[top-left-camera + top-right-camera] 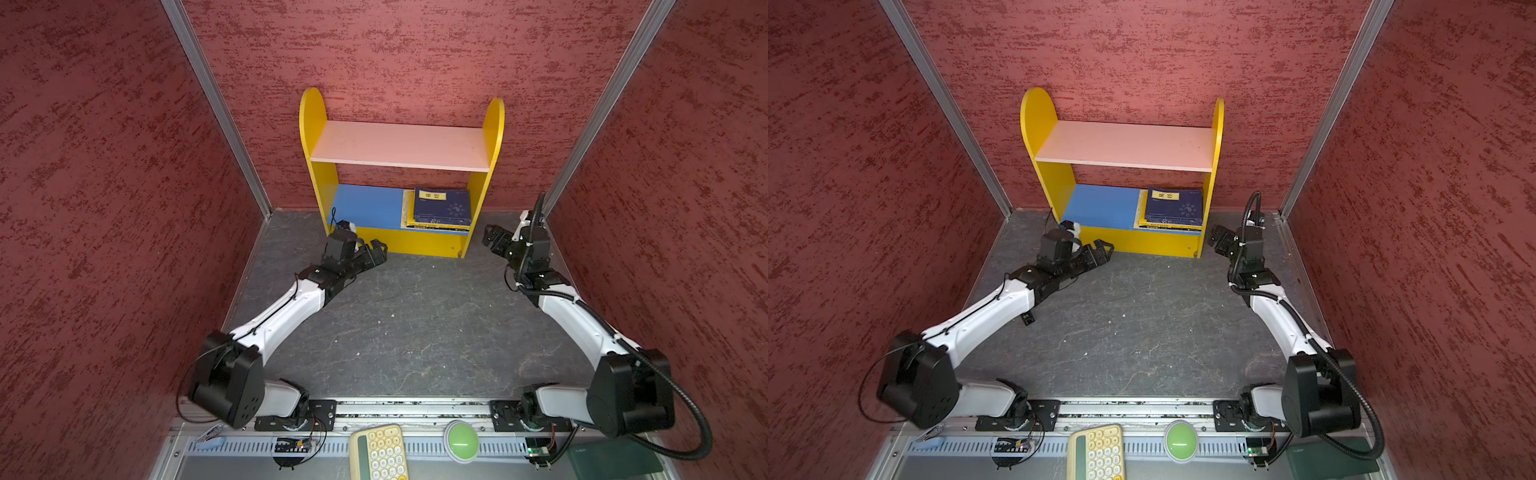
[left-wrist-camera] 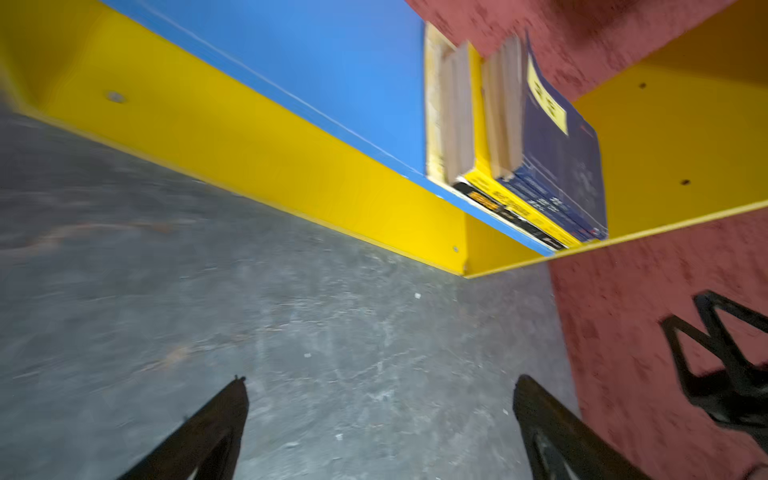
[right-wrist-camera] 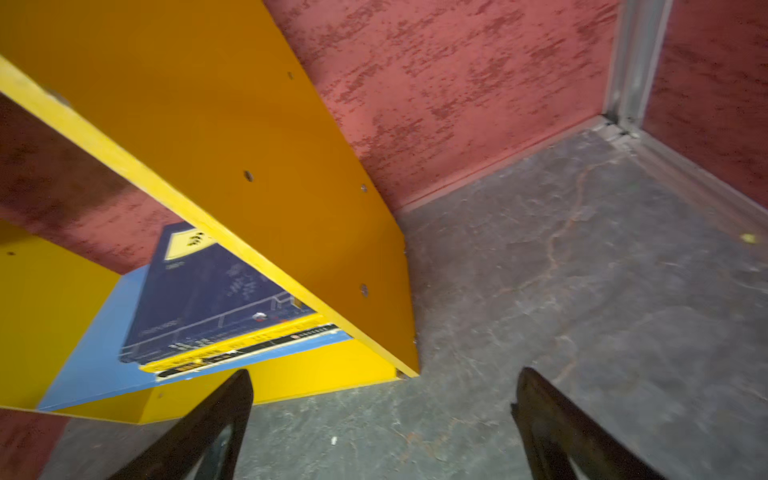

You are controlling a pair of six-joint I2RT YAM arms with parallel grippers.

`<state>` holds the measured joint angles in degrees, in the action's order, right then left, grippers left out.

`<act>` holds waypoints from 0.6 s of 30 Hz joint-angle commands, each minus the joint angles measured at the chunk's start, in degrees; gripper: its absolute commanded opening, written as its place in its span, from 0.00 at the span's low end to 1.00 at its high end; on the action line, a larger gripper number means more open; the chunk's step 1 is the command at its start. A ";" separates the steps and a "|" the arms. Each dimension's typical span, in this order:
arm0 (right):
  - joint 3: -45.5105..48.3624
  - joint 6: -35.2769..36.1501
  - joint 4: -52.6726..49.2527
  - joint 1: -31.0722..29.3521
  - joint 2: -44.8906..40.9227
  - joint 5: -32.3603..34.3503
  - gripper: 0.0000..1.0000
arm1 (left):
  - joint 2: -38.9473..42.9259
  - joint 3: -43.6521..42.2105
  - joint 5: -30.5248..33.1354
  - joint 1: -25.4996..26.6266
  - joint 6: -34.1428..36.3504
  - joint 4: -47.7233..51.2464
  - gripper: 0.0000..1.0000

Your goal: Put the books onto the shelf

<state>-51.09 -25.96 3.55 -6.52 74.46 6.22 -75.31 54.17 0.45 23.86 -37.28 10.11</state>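
Observation:
The shelf (image 1: 314,137) (image 1: 1038,129) stands against the back wall, its pale pink upper board bare. The books (image 1: 440,208) (image 1: 1173,208) lie flat in a stack at the right end of the blue lower board, a navy one with a yellow label on top. My left gripper (image 1: 376,249) (image 1: 1102,249) hovers low before the shelf's front base, open and empty (image 2: 380,382). My right gripper (image 1: 492,239) (image 1: 1217,237) is beside the shelf's right side, open and empty (image 3: 385,374). The left wrist view shows the stack (image 2: 552,158), and the right wrist view shows it too (image 3: 208,291).
Red textured walls close in on three sides of the dark grey floor (image 1: 415,332). Beyond the front rail lie a pale yellow keypad (image 1: 380,451), a green dome button (image 1: 460,440) and a dark green slab (image 1: 611,457).

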 commanded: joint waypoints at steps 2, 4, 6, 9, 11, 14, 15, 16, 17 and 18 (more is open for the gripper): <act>5.06 7.39 0.85 0.68 -2.61 13.49 0.99 | 12.55 -9.00 27.02 -2.20 5.18 4.82 0.99; 7.21 8.37 1.59 1.95 -2.98 15.75 0.99 | 18.15 -15.25 33.50 -3.39 8.25 2.67 0.99; 8.98 8.21 2.04 4.52 -3.22 14.78 0.99 | 23.74 -22.57 38.34 -3.91 14.26 -3.95 0.99; 12.90 8.18 5.83 8.94 -3.42 10.55 0.99 | 30.64 -34.33 43.50 -4.71 23.49 -17.98 0.99; 16.69 9.16 11.01 10.89 -3.66 8.32 0.99 | 33.83 -38.94 44.13 -6.45 26.27 -24.39 0.99; 21.00 11.59 18.64 12.14 -3.55 7.97 0.99 | 35.70 -43.22 41.42 -10.70 30.40 -31.15 0.99; 21.98 12.48 20.81 12.32 -3.15 8.19 0.99 | 35.06 -44.35 40.37 -12.22 30.49 -33.05 0.99; 22.78 13.46 22.97 12.62 -2.41 8.03 0.99 | 33.93 -45.11 38.75 -13.84 29.87 -34.28 1.00; 23.52 14.35 25.08 12.83 -1.57 8.09 0.99 | 32.70 -45.63 37.03 -15.13 29.26 -35.23 1.00; 24.23 15.17 28.27 13.01 -0.53 8.19 0.99 | 30.59 -46.22 35.43 -16.31 28.36 -36.84 0.99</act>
<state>-27.53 -15.07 19.59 6.00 72.64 15.25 -42.37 9.02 38.61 9.89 -11.25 -17.10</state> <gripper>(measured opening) 0.990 0.994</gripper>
